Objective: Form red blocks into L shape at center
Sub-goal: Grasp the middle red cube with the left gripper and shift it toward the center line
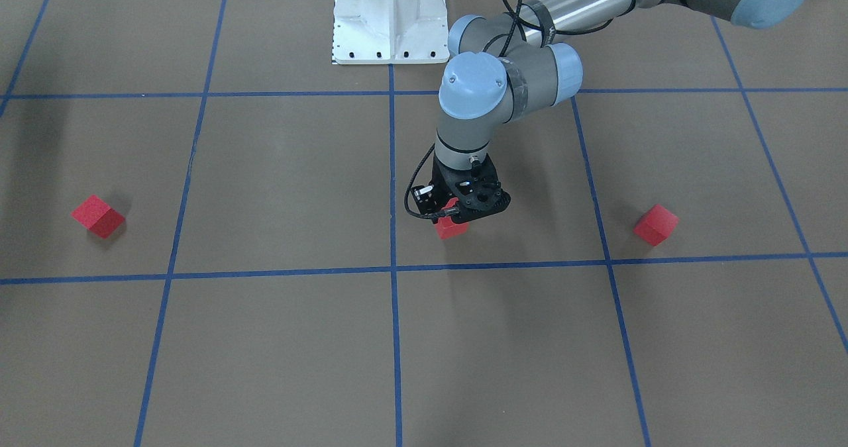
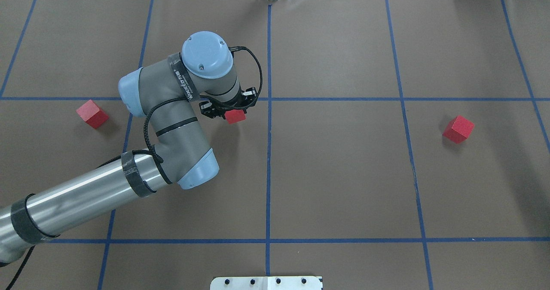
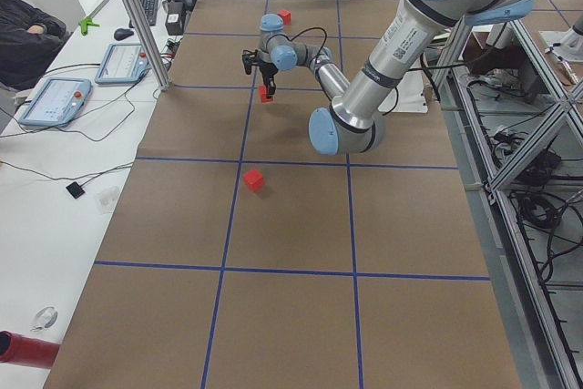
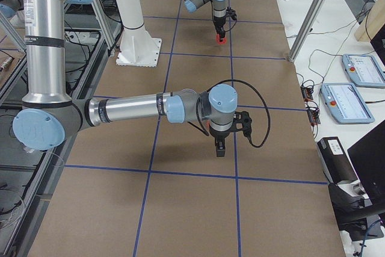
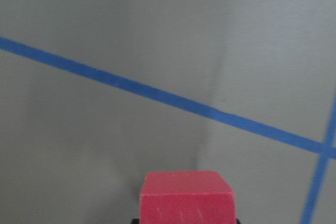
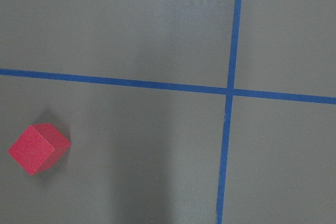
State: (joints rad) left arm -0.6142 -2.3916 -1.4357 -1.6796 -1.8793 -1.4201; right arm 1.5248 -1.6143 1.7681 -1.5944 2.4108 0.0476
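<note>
Three red blocks show. My left gripper [image 2: 227, 111] is shut on one red block [image 2: 235, 116], low over the table just left of the centre grid line. It also shows in the front view [image 1: 452, 228] and at the bottom of the left wrist view [image 5: 186, 196]. A second block [image 2: 92, 114] lies on the table at the left. A third block [image 2: 458, 129] lies at the far right and shows in the right wrist view [image 6: 38, 149]. My right gripper [image 4: 221, 147] shows only in the exterior right view. It is open.
Blue tape lines [image 2: 269, 152] divide the brown table into big squares. The white robot base [image 1: 389, 16] stands at the robot's edge of the table. Metal frame posts [image 4: 313, 13] and tablets [image 4: 352, 100] stand beyond the far table edge.
</note>
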